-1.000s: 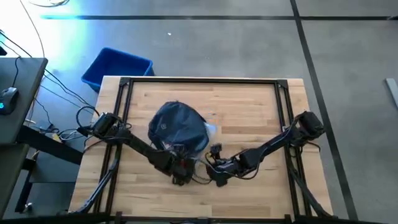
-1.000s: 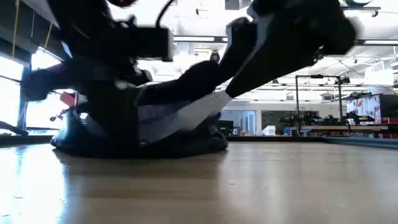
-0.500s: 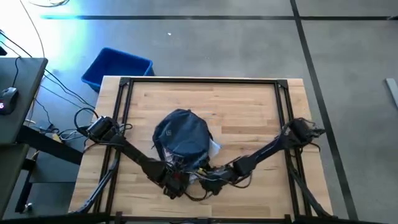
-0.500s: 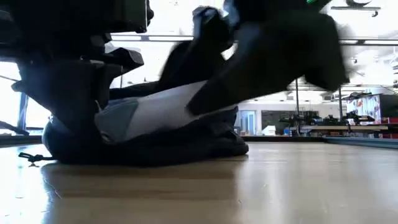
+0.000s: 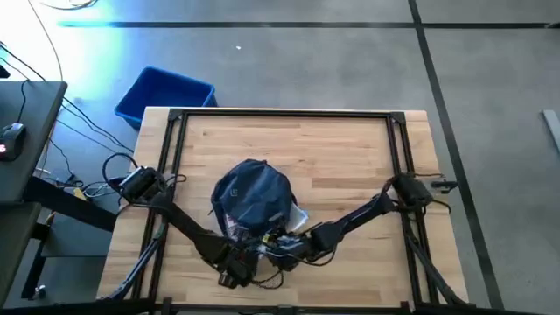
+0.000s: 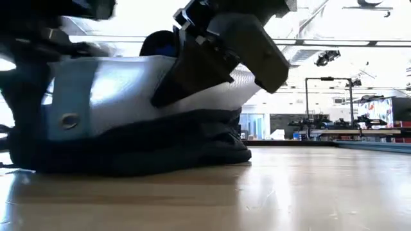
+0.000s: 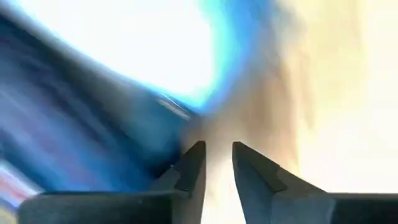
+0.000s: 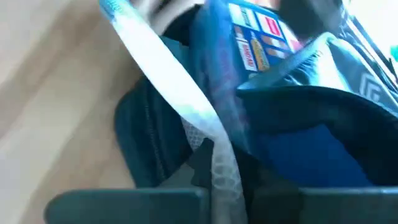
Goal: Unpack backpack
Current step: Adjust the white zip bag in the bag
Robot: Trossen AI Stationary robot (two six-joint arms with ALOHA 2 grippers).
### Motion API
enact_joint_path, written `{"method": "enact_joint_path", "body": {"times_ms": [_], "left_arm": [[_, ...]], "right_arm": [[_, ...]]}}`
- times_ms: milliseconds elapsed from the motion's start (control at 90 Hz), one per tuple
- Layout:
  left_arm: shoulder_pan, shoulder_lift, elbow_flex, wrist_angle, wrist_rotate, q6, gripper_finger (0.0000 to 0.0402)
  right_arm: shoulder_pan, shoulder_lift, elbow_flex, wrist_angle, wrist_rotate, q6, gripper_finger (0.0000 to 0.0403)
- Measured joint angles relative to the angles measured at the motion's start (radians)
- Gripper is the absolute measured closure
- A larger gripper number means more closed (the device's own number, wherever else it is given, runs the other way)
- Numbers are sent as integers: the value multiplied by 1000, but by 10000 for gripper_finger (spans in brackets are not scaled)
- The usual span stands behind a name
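backpack [image 5: 251, 194] sits on the wooden table [image 5: 350, 149], slightly left of centre and toward the near edge in the high view. Long axis runs roughly 12-to-6 o'clock: rounded closed end and pale logo patch toward 12, open mouth toward 6, where both arms meet. Low view shows it lying flat on the tabletop, dark fabric slumped along the bottom. A clear plastic pouch [image 6: 138, 86] with a pale mesh-like surface and a metal snap is partly out of the mouth, lying across the top of the bag; in the high view a pale corner of it shows at about 4 o'clock of the bag. Right gripper [image 8: 219, 186] is at the mouth, fingers pinched onto the pouch's white edge strip; a package with coloured print is visible inside the bag beyond it. Left gripper [image 7: 216, 163] is at about 6 o'clock of the bag near the table's front edge; fingers stand a narrow gap apart with nothing visible between them, view ahead is heavily blurred. Blue bin [image 5: 164, 94] sits on the floor off the table's far-left corner, at about 10 o'clock from the bag.
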Motion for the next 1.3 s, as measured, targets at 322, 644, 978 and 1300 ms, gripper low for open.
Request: {"method": "enact_joint_path", "body": {"times_ms": [322,644,978,1300], "left_arm": [[-69,0,23,-37,-243,-18,303],[-47,-1,-69,-29,-280,-139,296],[-38,0,-125,66,-266,-81,380],[-71,-2,-27,19,-313,53,401]], "right_arm": [[-5,0,7,-28,4,29,403],[-4,0,7,-43,-4,35,403],[-9,-1,7,-8,-25,80,403],[-88,0,7,96,-191,131,403]]}}
